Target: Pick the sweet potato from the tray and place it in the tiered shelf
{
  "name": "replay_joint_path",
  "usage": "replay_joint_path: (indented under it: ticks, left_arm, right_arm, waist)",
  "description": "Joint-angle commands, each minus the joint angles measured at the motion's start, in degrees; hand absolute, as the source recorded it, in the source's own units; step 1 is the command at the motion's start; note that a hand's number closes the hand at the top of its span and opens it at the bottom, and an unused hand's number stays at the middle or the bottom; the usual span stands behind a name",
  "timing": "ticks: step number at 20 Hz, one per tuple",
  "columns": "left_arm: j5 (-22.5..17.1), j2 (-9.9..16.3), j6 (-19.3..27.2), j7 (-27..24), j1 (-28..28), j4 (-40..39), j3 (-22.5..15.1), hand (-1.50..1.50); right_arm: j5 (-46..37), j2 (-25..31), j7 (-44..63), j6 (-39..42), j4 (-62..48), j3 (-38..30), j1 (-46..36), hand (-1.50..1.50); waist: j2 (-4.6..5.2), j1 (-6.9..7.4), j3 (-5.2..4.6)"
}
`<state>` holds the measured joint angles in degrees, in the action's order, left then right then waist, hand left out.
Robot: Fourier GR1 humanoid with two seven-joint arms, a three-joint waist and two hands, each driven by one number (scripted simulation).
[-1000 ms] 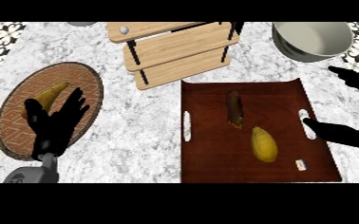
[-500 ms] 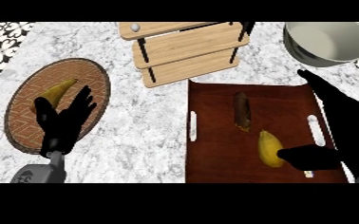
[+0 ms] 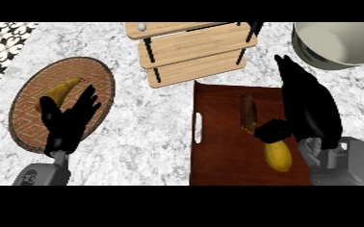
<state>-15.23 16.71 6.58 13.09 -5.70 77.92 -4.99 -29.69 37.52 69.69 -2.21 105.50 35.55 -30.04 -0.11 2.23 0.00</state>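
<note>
Compared with half a second ago, the black right hand [image 3: 307,107] has come in over the dark red-brown rectangular tray [image 3: 220,149] from the right side; its straight fingers now point toward the far edge and its thumb [image 3: 272,131] reaches inward, lying just over the near end of the task's thing. The view has also shifted, so the tray sits lower and further right than it did. The black left hand [image 3: 65,123] stays open with fingers spread, over the near rim of the round woven brown mat [image 3: 99,84].

Nearest on the tray lies a yellow, oval piece [image 3: 279,156], its far tip hidden under the thumb. Just beyond it lies the sweet potato [image 3: 248,111], a slim, dark brown, elongated root pointing near to far, on the tray's middle, not lifted. Whether the thumb touches it cannot be told.

A yellow banana [image 3: 58,92] rests on the mat. Farther off stands the light wooden tiered shelf [image 3: 188,50] with black posts, and a grey metal bowl [image 3: 331,43] at the far right.
</note>
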Motion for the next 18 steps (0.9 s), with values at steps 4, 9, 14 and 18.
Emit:
replay_joint_path:
  ticks: [4,9,14,18]
  left_arm:
    - [-0.6,0.5,-0.4,3.5,-0.5,-1.5,0.3,0.0]
    - [-1.2,1.2,-1.4,3.8,1.3,-0.5,0.8,0.0]
    - [1.5,-1.2,1.7,2.9,1.8,-1.6,-0.7,0.0]
    - [0.8,-1.0,0.2,0.8,4.2,-0.8,0.0,0.0]
  right_arm:
    - [-4.9,-12.0,15.5,5.8,-13.6,2.0,-6.6,-1.5]
    - [-7.7,-18.2,14.7,7.6,-22.2,3.0,-7.0,-1.5]
    - [-10.8,-23.3,15.5,9.4,-28.4,1.5,-8.0,-1.5]
    - [-16.7,-25.3,15.5,7.8,-30.0,0.4,-6.8,-1.5]
  waist:
    - [0.31,-0.34,-0.2]
    - [0.18,-0.71,-0.11]
    - [0.14,-1.54,-0.13]
    - [-0.08,-2.07,-0.11]
